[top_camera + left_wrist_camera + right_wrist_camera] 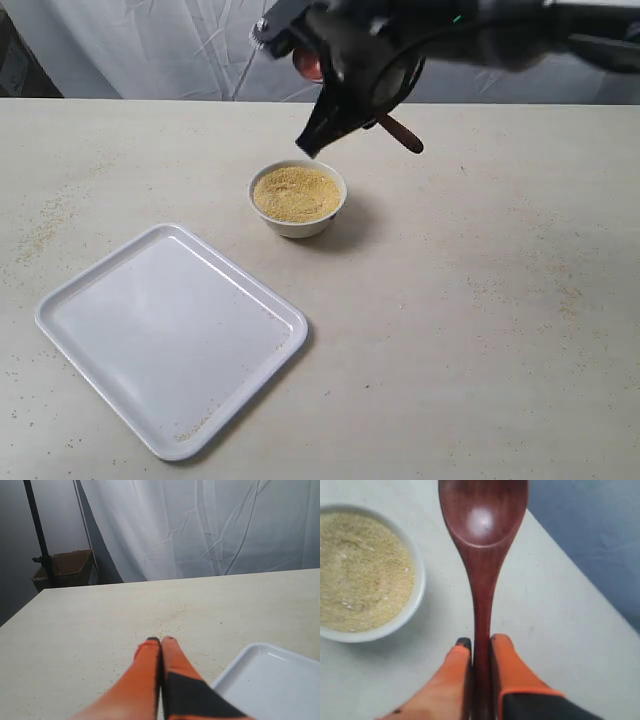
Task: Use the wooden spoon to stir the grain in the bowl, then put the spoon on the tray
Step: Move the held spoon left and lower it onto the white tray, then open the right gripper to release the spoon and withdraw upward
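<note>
- On the left of the pale speckled table (500, 300) lies the large flat white rectangular plastic tray (150, 330), set askew and bare save for a few stray granules near its nearest corner
- Beside that tray, as the left wrist view shows it, the left gripper (161, 641) hangs low over the table with its orange fingers pressed together and nothing between them
- At the centre stands the small round white bowl (296, 228), well apart from the tray, with the fine yellow-golden grain (296, 193) heaped nearly to its rim
- Above and just behind the bowl, the right gripper (481, 645) is clenched on the slim handle of the dark reddish-brown polished wooden spoon (482, 540); the oval head juts past the fingertips, hollow up, beside the bowl and clear of the grain
- Judged from this, stirring has yet to begin, and the spoon must first tip down into the grain
- Risk of spill: the grain sits so high that a deep or quick sweep would likely push granules over the rim
- Risk of shove: nothing braces the bowl, so the spoon pressing on its wall could slide or tip it
- Risk of slip: the handle is smooth and narrow, so drag from the grain could twist it between the fingers
</note>
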You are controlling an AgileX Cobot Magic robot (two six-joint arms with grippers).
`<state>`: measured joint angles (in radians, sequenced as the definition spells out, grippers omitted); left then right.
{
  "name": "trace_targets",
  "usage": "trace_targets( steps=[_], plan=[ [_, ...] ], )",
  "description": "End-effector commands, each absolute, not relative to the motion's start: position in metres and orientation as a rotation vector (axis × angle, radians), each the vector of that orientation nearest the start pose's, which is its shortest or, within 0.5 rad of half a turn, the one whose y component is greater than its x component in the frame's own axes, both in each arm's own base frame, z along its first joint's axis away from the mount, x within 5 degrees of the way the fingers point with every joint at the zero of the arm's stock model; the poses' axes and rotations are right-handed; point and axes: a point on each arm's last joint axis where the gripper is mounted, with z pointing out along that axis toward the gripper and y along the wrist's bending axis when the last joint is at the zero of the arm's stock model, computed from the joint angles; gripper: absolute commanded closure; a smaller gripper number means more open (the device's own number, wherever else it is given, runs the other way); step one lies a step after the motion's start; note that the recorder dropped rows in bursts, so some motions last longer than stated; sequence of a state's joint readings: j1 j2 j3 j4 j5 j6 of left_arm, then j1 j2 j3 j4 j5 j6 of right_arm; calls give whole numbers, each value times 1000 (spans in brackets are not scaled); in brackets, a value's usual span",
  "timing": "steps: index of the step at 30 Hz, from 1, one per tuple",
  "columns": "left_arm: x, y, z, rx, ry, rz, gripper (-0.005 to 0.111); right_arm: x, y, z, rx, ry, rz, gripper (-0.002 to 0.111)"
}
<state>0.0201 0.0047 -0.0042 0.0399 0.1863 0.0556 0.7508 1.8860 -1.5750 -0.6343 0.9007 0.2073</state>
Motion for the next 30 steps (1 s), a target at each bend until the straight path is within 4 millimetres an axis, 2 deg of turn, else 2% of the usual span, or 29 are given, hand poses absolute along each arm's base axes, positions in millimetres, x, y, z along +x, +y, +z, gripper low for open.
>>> trace_targets(
  steps=[1, 4, 6, 7, 8, 9, 11, 16, 17, 18, 20, 21, 22, 23, 24, 25, 26, 27, 28, 30],
  plan=[
    [56, 2, 197, 61, 1665, 93, 106, 325, 245, 294, -967, 2293, -15, 108],
    [56, 2, 197, 61, 1665, 93, 106, 314, 255, 285, -1041, 2308, 162, 108],
    [56, 2, 197, 61, 1665, 93, 106, 302, 268, 268, -1097, 2339, 272, 108],
    [56, 2, 197, 61, 1665, 93, 106, 291, 282, 248, -1192, 2334, 329, 108],
    [56, 2, 197, 61, 1665, 93, 106, 285, 290, 237, -1232, 2334, 349, 108],
    [56, 2, 197, 61, 1665, 93, 106, 274, 305, 216, -1289, 2337, 364, 108],
    [56, 2, 197, 61, 1665, 93, 106, 259, 330, 187, -1382, 2327, 363, 108],
    [56, 2, 197, 60, 1665, 92, 106, 239, 361, 139, -1476, 2290, 361, 108],
    [56, 2, 197, 60, 1665, 92, 106, 235, 364, 129, -1513, 2290, 340, 106],
    [56, 2, 197, 60, 1665, 92, 106, 233, 365, 126, -1520, 2291, 333, 103],
    [56, 2, 197, 60, 1662, 92, 106, 233, 365, 121, -1477, 2340, 315, 79],
    [56, 2, 197, 60, 1662, 92, 106, 233, 365, 122, -1460, 2350, 320, 57],
    [56, 2, 197, 60, 1662, 92, 106, 233, 365, 125, -1457, 2345, 323, 45],
    [56, 2, 197, 60, 1662, 92, 106, 231, 365, 137, -1446, 2344, 348, 27],
    [56, 2, 197, 60, 1662, 92, 106, 231, 365, 149, -1460, 2319, 351, 25],
    [56, 2, 197, 60, 1662, 92, 106, 232, 362, 183, -1478, 2264, 346, 32],
    [56, 2, 197, 60, 1662, 92, 106, 227, 353, 227, -1476, 2196, 343, 59],
    [56, 2, 197, 60, 1662, 92, 106, 223, 346, 251, -1453, 2163, 358, 78],
    [56, 2, 197, 60, 1662, 92, 106, 211, 327, 291, -1376, 2117, 399, 107],
    [56, 2, 197, 60, 1662, 92, 106, 194, 302, 320, -1313, 2055, 441, 104]
  ],
)
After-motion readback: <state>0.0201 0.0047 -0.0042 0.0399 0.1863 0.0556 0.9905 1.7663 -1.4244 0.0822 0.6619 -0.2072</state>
